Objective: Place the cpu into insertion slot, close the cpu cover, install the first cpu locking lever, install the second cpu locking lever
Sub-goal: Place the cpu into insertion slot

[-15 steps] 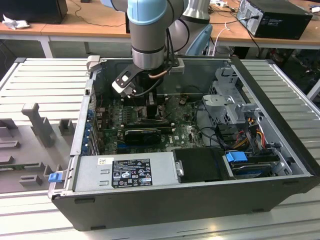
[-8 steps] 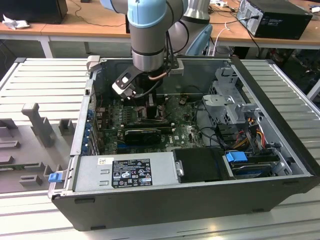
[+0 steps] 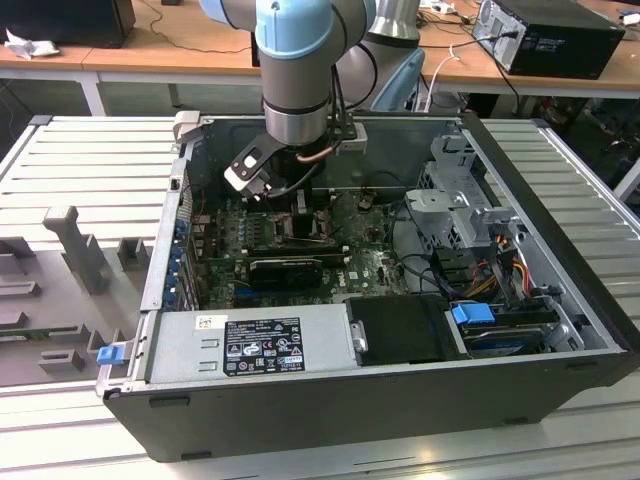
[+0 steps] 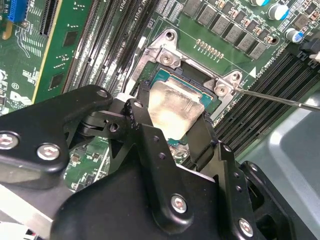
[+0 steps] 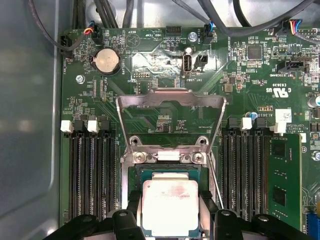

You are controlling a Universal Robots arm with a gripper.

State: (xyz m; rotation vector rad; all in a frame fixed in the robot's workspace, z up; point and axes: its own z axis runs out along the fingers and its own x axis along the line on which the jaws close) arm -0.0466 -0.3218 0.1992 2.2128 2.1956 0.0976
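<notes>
While the gripper (image 5: 170,202) was held low inside the case (image 3: 330,405), its fingers (image 5: 133,209) were closed to the cpu's width, and the cpu (image 5: 170,216) was clamped between them by two opposite edges. The cpu was kept flat, directly over the slot (image 5: 132,176); whether it was fully seated could not be told. The cover (image 5: 170,96) was seen open, hinged at one edge of the slot and clear of the cpu. A thin lever (image 4: 280,99) stood free beside the slot. Memory slots (image 5: 92,170) flanked it on the motherboard (image 5: 165,125).
</notes>
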